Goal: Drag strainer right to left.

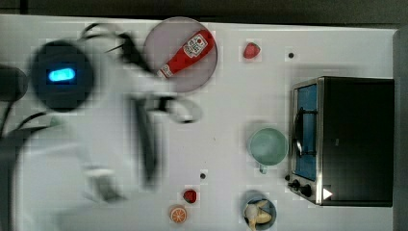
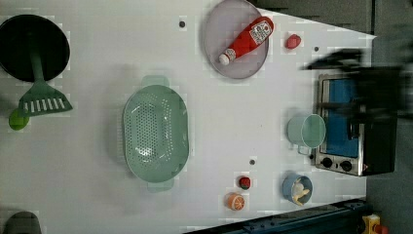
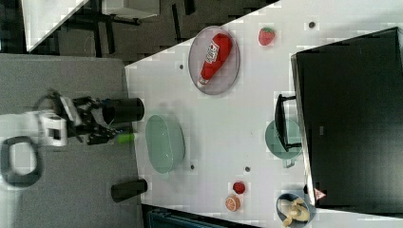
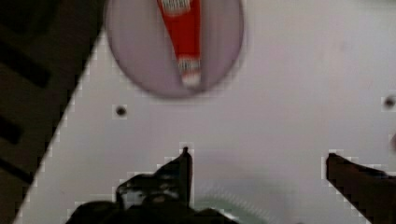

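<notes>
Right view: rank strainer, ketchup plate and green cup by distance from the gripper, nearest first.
1. strainer: just to the right view's right of the open gripper, by the table edge.
2. plate: farther right and higher in the right view.
3. cup: farthest right, against the oven front.

Bright, even light washes the white worktop point(image 2: 87, 195); shadows are faint, the arm point(image 1: 120, 134) smears with motion blur, blocky artefacts throughout.

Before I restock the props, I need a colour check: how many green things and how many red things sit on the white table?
Green: 4, strainer, cup, spatula, small ball
Red: 3, ketchup bottle, strawberry, small fruit
Total: 7
</notes>
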